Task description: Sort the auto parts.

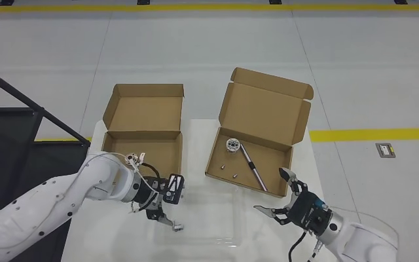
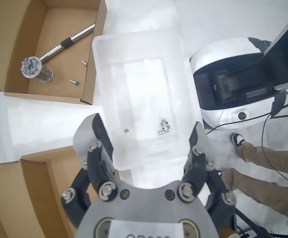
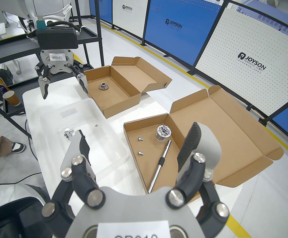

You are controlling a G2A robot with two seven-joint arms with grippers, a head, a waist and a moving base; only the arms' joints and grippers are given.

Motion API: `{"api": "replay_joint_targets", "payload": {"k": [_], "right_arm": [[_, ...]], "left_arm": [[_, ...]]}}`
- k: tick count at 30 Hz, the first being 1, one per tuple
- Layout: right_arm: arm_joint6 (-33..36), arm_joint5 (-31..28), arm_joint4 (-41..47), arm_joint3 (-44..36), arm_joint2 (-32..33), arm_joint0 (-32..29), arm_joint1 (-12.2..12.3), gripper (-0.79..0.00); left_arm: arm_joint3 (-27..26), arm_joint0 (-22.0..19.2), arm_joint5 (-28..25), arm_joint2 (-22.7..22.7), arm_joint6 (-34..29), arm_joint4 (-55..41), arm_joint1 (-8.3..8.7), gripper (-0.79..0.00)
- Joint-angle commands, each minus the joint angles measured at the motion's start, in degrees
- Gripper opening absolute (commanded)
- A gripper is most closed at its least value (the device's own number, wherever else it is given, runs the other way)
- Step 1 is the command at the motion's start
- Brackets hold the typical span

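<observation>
A white worktop (image 1: 195, 164) stands on a pale grey floor (image 1: 65, 59) crossed by yellow lines (image 1: 209, 7). A small metal floor plate (image 1: 385, 150) lies near one line. Beside the worktop, a black metal rack (image 3: 88, 33) carries a brown paper cup (image 3: 11, 98) on one shelf. Behind stand blue panels (image 3: 171, 13) and a white perforated board (image 3: 236, 40).

Factory-like hall, yellow floor lines (image 1: 209, 7), blue and white pegboard panels (image 3: 236, 33)
</observation>
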Motion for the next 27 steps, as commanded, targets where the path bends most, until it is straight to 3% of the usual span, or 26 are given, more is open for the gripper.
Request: {"api": "replay_joint_targets", "payload": {"k": [1,8,12,17,20,24,27], "right_arm": [[0.0,0.0,0.0,0.0,0.0,0.0,0.0,0.000],[0.0,0.0,0.0,0.0,0.0,0.0,0.0,0.000],[0.0,0.0,0.0,0.0,0.0,0.0,0.0,0.000],[0.0,0.0,0.0,0.0,0.0,0.0,0.0,0.000],[0.0,0.0,0.0,0.0,0.0,0.0,0.0,0.000],[0.0,0.0,0.0,0.0,0.0,0.0,0.0,0.000],[0.0,0.0,0.0,0.0,0.0,0.0,0.0,0.000]], "left_arm": [[0.0,0.0,0.0,0.0,0.0,0.0,0.00,0.000],[-1.6,1.7,0.0,0.0,0.4,0.1,-0.20,0.000],[-3.4,3.9,0.0,0.0,-5.6,0.6,-1.78,0.000],[-3.4,4.8,0.0,0.0,-18.2,-4.9,-5.14,0.000],[-1.7,4.8,0.0,0.0,-29.4,-9.8,-7.67,-0.139],[1.6,5.4,1.2,0.0,-32.4,-9.2,-10.92,-0.231],[3.7,6.2,2.8,0.0,-33.9,-8.4,-13.11,-0.234]]}}
